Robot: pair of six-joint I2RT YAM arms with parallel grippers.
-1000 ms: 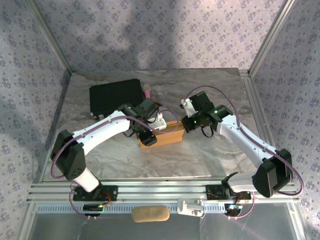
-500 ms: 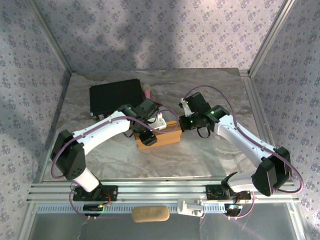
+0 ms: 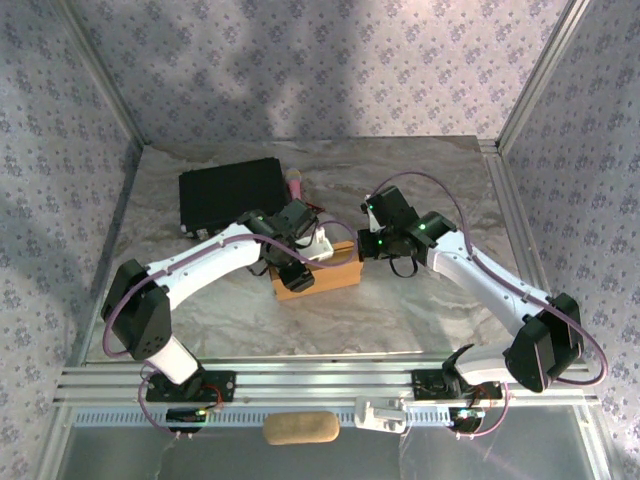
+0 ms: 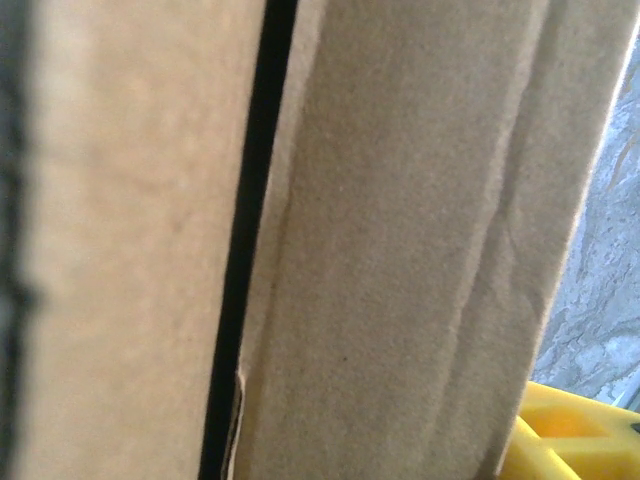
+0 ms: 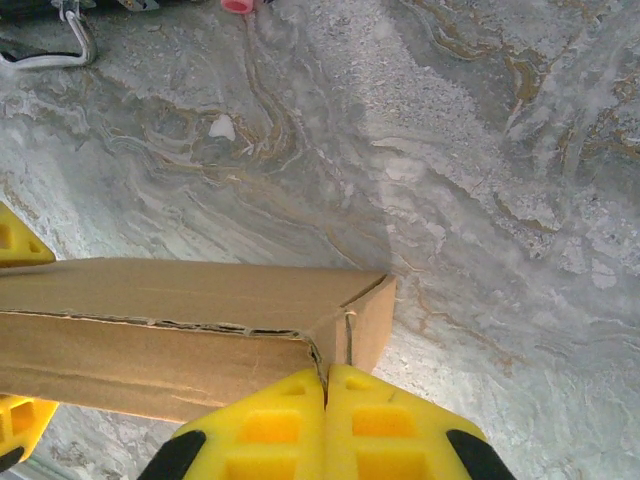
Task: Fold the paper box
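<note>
Sitting mid-table on the grey marble-pattern tabletop [image 3: 400,310], the tan-brown cardboard paper box [image 3: 340,272] has both arms at it. Right gripper [image 5: 326,378]: yellow fingers pressed fully together, tips at box's right-end corner. Left gripper [image 3: 303,262] is over box's left part; cardboard crowds its cam, so can't tell open or gripping

paper box [image 4: 400,250]: pressed so near the left wrist camera that we see blurred cardboard, cropped on every side but the right.
left gripper [image 3: 296,268]: its grip we cannot tell; one yellow finger [image 4: 575,435] cropped at the corner.
paper box beneath left gripper: partly hidden from above by its wrist.
pink thing [image 5: 238,4] beyond right gripper [image 5: 326,395]: cropped by the top edge, unnameable.
</note>
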